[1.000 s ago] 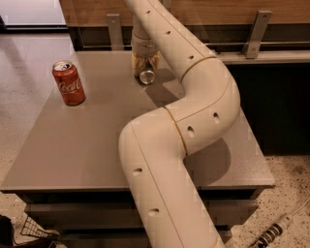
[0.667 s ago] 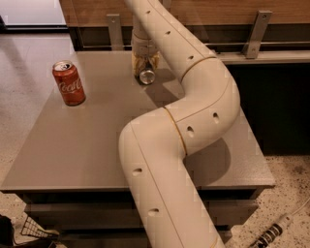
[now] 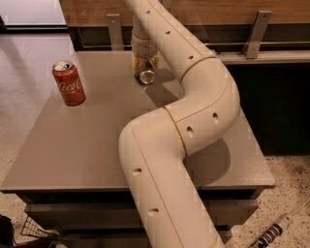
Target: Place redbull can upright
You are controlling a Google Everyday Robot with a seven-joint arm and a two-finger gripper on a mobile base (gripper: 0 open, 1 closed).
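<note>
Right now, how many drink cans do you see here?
2. The red Coca-Cola can stands upright at the grey table's left; the slim silver-ended redbull can is tilted in the gripper at the far edge. The arm may hide others.

Gripper (image 3: 146,68) sits low at the far edge of the table (image 3: 72,145), holding the redbull can (image 3: 147,76) between its fingers. The can lies on its side with its silver end facing the camera.

- Behind the gripper: a metal bracket (image 3: 115,30) and a wood-and-glass rail (image 3: 218,9) stand close. Little room that way.
- Camera-left of the gripper: bare tabletop, then an upright Coca-Cola can (image 3: 69,83), well apart from the gripper. Wide lane between them.
- Near side of the gripper: open surface out to the front-left edge.
- Camera-right of the gripper: the robot's own arm (image 3: 193,111) curves over the table and blocks that side.
</note>
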